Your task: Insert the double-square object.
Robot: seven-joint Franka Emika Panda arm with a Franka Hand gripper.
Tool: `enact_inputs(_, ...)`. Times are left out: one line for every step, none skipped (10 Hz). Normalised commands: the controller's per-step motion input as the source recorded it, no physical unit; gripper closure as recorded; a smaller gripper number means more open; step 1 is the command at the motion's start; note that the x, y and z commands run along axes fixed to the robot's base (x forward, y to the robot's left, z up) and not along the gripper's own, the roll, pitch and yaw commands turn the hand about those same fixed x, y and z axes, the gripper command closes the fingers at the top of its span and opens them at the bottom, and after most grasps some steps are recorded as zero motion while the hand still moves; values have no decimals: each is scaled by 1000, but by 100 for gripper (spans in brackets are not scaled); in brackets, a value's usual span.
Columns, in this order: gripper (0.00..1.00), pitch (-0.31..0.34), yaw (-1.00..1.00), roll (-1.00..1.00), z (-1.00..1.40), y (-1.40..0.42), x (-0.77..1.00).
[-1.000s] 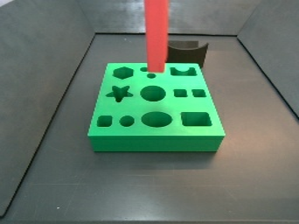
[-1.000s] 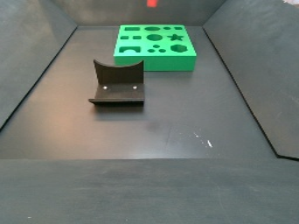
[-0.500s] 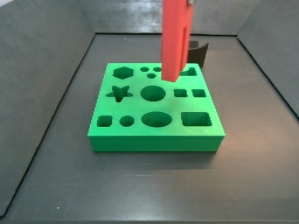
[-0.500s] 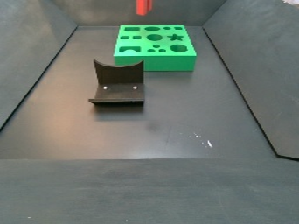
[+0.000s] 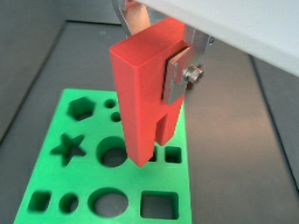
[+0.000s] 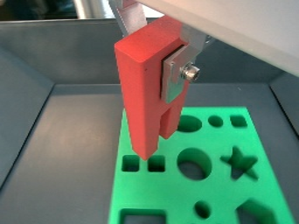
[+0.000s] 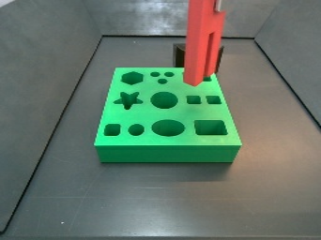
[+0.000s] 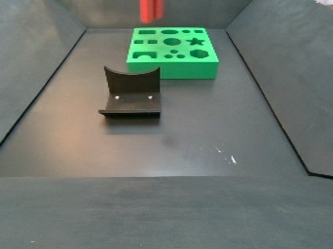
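The double-square object (image 7: pixel 201 42) is a long red peg hanging upright in my gripper (image 5: pixel 152 61), which is shut on its upper end; both wrist views show a silver finger (image 6: pixel 176 74) pressed on its side. The peg's lower end hangs above the green block (image 7: pixel 163 145), over the pair of small square holes (image 6: pixel 142 164) near the block's right edge in a side view, not touching. In a side view the peg (image 8: pixel 151 10) shows only at the frame's top, above the block (image 8: pixel 176 68). The gripper itself is mostly out of frame in both side views.
The dark fixture (image 8: pixel 130 94) stands on the dark floor in front of the green block in a side view; it shows behind the peg in a side view (image 7: pixel 179 52). Sloping dark walls (image 7: pixel 51 141) enclose the floor on all sides.
The gripper has carried the peg across the green block from near the small round holes toward the pair of square holes, and a little lower.
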Motion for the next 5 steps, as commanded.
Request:
enact_inputs(100,-7,-1000,56,-180,43,103)
enact_inputs(100,-4,-1000,63,-217,0,31)
enact_inputs(100,-4,-1000,47,-183,0,26)
enact_inputs(100,-1,-1000,31,-137,0,74)
enact_inputs(100,0,-871,30,-114,0,251)
